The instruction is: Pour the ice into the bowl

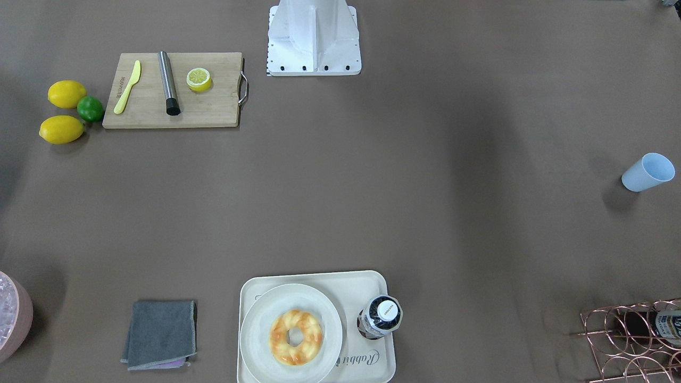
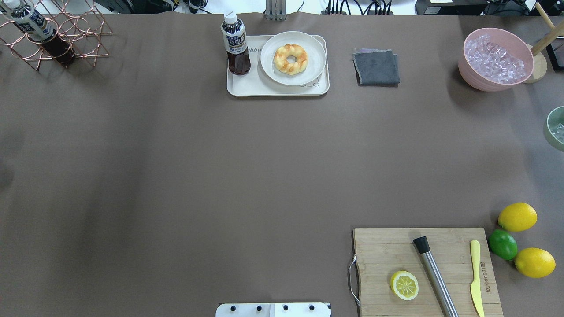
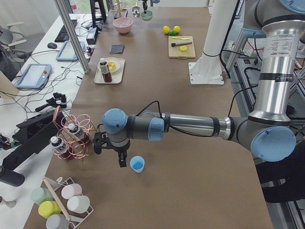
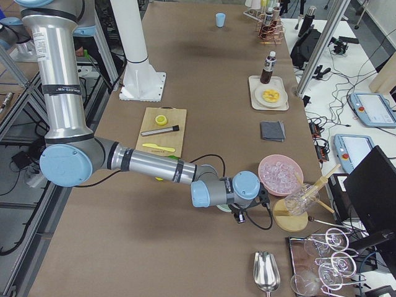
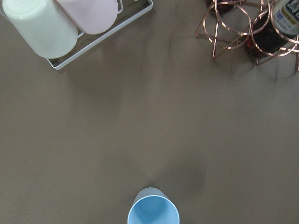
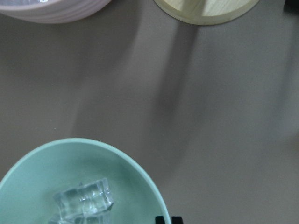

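The pale mint-green bowl [image 6: 42, 172] fills the lower left of the right wrist view and holds a few clear ice cubes [image 6: 85, 199]. It also shows at the right edge of the overhead view [image 2: 554, 127]. My right gripper [image 4: 240, 215] hangs right over the bowl; only a dark tip shows at the bottom of its wrist view, so I cannot tell if it is open or shut. My left gripper [image 3: 123, 160] stands beside the upright light blue cup [image 3: 137, 163], apart from it; I cannot tell its state. The cup [image 5: 153, 211] looks empty.
A pink tub [image 2: 495, 61] full of ice stands just beyond the bowl, with a round wooden stand base [image 6: 205, 9] next to it. A copper bottle rack [image 5: 252, 28] and a wire rack of cups [image 5: 60, 23] lie near the blue cup. A tray with a doughnut plate [image 2: 293, 59] and a cutting board [image 2: 423, 268] are farther off.
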